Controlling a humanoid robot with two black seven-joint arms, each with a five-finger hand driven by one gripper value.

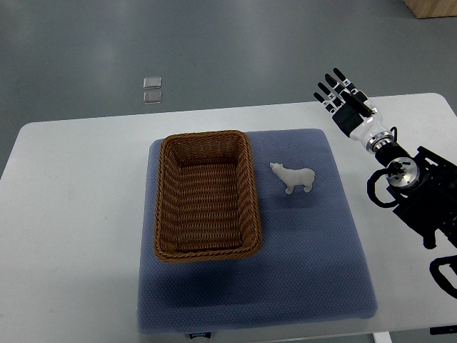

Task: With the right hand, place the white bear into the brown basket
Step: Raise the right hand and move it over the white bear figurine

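Robot lab or test room, most likely. Plain white bench (78, 214) with rounded corners, standing on smooth grey floor (214, 50) with glossy sheen, like industrial coating. Blue-grey mat (314, 271) laid flat on bench as staged work area. Black robot arm (421, 193) with exposed joints and cables beside bench. Two small clear squares (152, 90) on floor beyond bench, possibly markers; too small to tell. Corner of wooden box (432, 7) at top right edge.
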